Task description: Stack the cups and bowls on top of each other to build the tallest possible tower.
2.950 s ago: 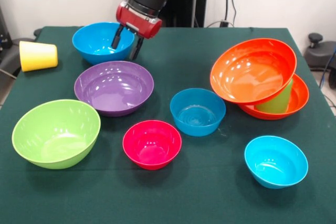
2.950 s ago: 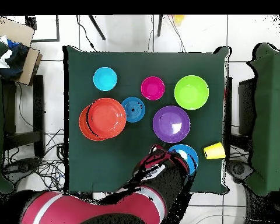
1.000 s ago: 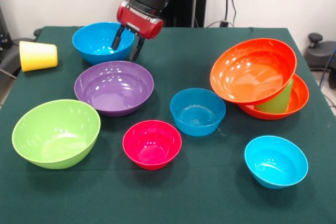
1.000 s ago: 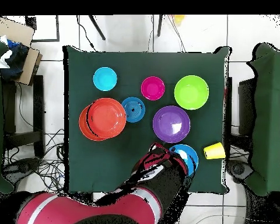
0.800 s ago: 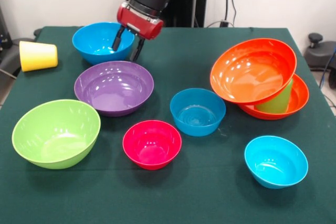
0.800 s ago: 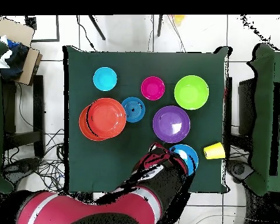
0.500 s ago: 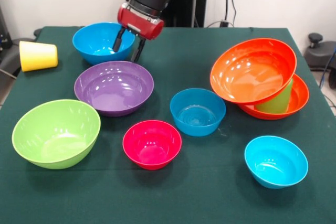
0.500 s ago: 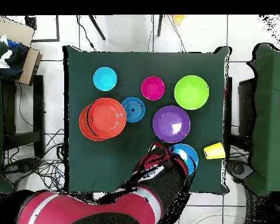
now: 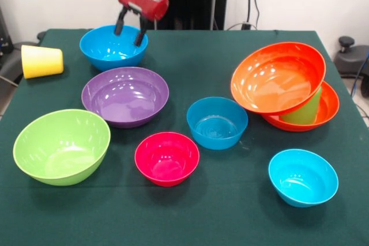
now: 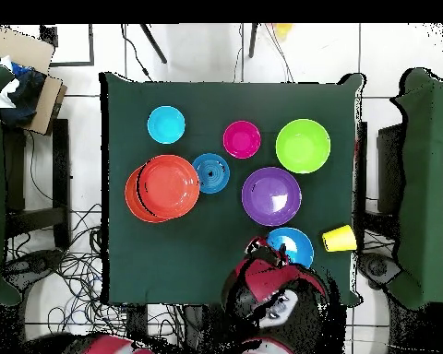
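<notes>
While on its side, mouth leftward, yellow cup; empty pincer, fingers spread, above blue bowl.

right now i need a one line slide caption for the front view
Open end effector above a glossy blue plastic bowl; a tilted orange plastic bowl rests on a light green plastic cup.

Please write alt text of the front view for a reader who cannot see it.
An open claw hangs above a blue bowl on a green table. Six single bowls lie around, a yellow cup lies sideways, and an orange bowl leans on a green cup.
</notes>
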You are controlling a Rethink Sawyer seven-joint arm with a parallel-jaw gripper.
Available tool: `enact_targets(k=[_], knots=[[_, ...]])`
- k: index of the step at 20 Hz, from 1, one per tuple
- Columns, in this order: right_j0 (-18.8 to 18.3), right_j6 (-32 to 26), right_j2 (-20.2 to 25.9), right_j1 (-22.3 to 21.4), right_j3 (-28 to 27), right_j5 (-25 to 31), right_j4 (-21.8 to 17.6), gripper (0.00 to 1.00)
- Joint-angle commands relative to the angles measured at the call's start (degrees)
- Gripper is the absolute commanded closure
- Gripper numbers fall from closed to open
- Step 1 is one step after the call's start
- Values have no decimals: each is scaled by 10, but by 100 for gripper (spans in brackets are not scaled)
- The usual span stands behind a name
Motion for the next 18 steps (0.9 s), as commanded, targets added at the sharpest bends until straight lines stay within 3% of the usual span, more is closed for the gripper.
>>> enact_targets(k=[1, 18], knots=[[-30, -41, 107, -98, 77, 98, -44, 0], [-2, -18, 101, -63, 52, 87, -30, 0]])
